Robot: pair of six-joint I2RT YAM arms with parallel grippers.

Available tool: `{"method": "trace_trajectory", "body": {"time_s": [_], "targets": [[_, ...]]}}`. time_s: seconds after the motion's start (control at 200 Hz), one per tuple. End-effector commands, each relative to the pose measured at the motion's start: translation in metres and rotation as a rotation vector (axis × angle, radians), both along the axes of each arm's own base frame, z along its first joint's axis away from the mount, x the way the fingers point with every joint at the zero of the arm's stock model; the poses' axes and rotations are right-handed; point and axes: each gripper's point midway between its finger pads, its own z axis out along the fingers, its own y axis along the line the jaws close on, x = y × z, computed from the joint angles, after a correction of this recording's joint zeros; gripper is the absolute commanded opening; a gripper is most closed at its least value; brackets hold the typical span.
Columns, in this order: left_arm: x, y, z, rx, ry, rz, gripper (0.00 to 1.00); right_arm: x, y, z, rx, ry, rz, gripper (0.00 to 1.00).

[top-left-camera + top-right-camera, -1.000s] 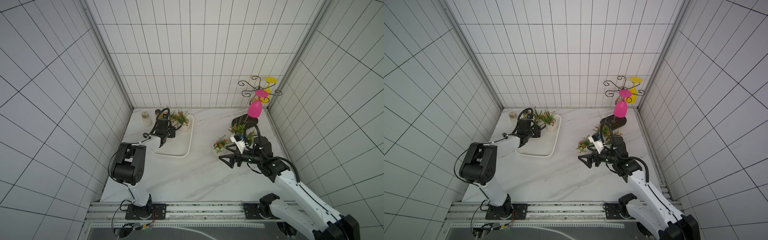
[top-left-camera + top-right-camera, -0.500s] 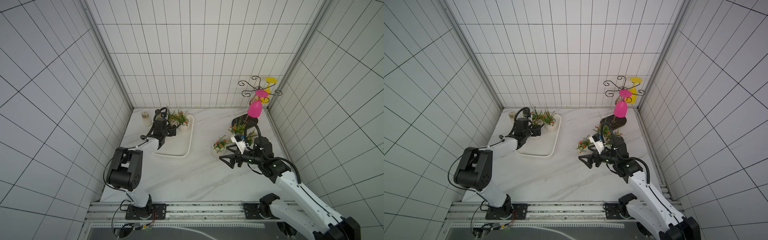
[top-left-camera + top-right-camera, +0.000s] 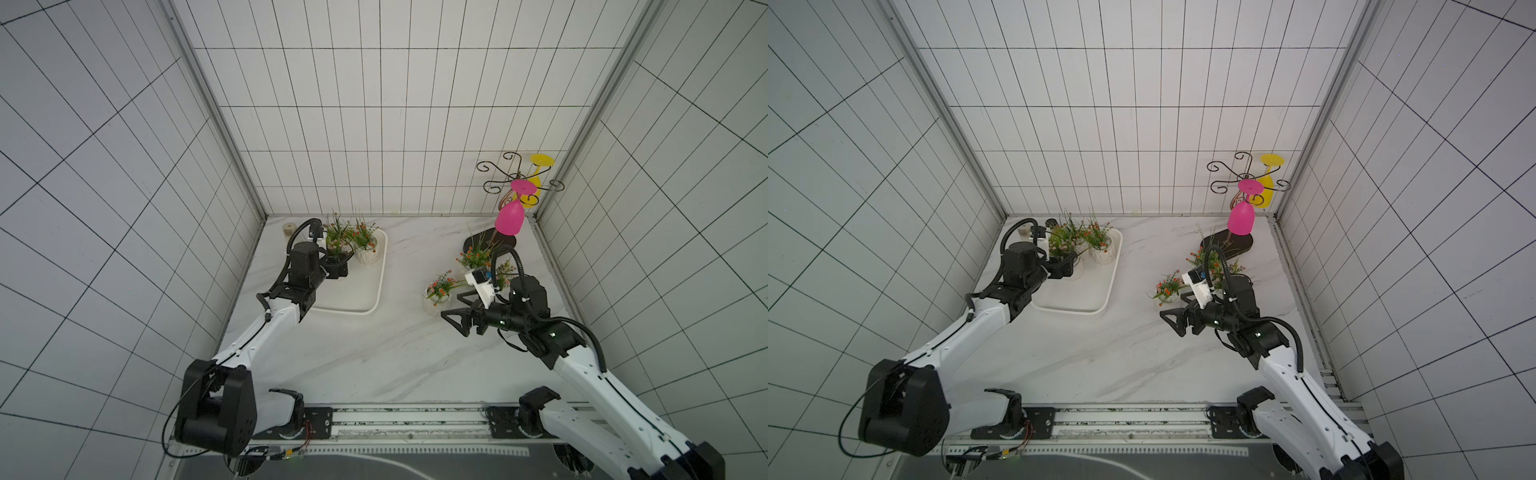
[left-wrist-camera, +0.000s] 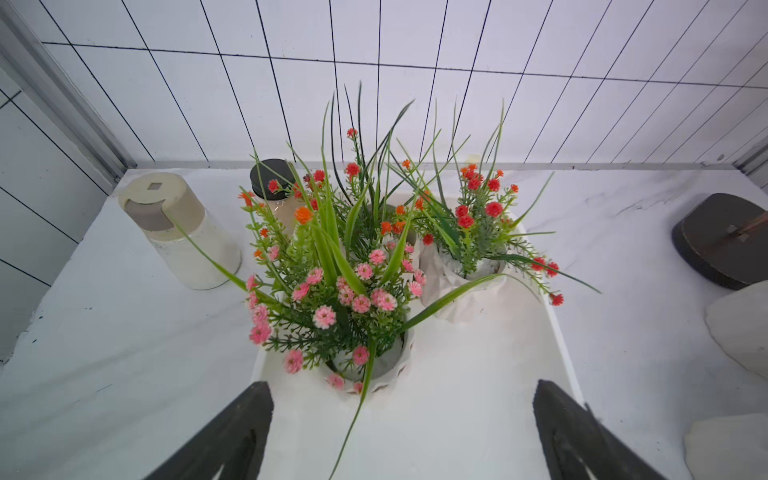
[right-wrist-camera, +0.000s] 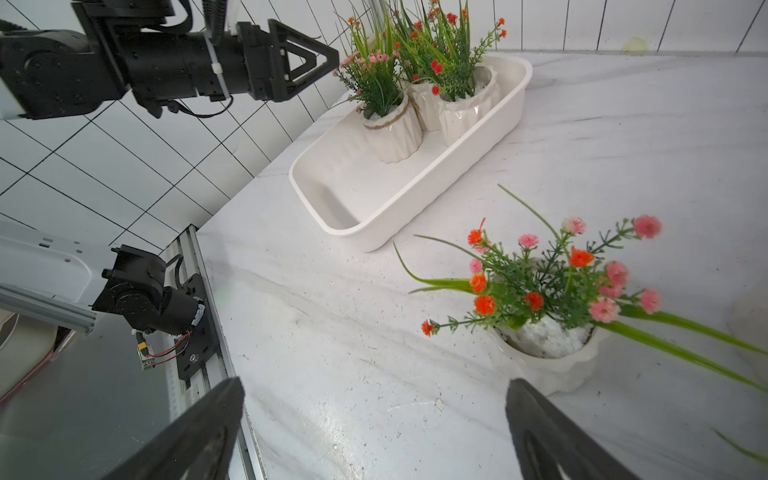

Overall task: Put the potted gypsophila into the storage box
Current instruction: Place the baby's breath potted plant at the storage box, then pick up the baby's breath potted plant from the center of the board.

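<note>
3 potted plants stand upright, bunched at the far end of the storage box [image 5: 415, 216]. The pink-flowered pot [image 4: 386, 365] sits just ahead of the left pincer [image 4: 401, 386], whose jaws are spread wide, clear of it, holding nothing. The right pincer [image 5: 374, 382] is also spread and empty, well above the table [image 5: 332, 332]. An orange-flowered pot [image 5: 548, 357] stands outside the box, just beside 1 of its fingers. Other pots [image 3: 478, 259] crowd behind that arm, count unclear. Judged roughly half done; the box's near end is bare.
</note>
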Motion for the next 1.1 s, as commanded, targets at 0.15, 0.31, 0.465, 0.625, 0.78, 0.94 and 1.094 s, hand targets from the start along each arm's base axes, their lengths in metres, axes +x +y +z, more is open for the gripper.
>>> {"method": "trace_trajectory", "body": {"time_s": [0.15,0.31,0.465,0.625,0.78,0.94,1.094], "targets": [[-0.051,-0.034,0.024,-0.056,-0.012,-0.201,0.97,-0.004,-0.012,0.002,0.012,0.033,-0.088,0.99],[-0.081,-0.075,0.028,0.000,0.010,-0.336,0.97,0.002,-0.029,0.002,0.005,0.080,-0.223,0.99],[-0.109,-0.118,0.020,0.053,0.038,-0.455,0.97,0.007,-0.046,-0.004,-0.011,0.163,-0.350,0.98],[-0.130,-0.148,0.011,0.066,0.042,-0.564,0.97,0.007,-0.057,-0.011,-0.032,0.222,-0.429,0.98],[-0.146,-0.163,0.003,0.091,0.038,-0.696,0.97,0.006,-0.065,-0.018,-0.033,0.274,-0.487,0.98],[-0.162,-0.176,-0.003,0.109,-0.012,-0.840,0.97,0.004,-0.070,-0.014,0.005,0.316,-0.537,0.98],[-0.178,-0.188,-0.003,0.099,-0.110,-0.932,0.97,0.002,-0.076,-0.008,0.027,0.334,-0.581,0.98]]}}
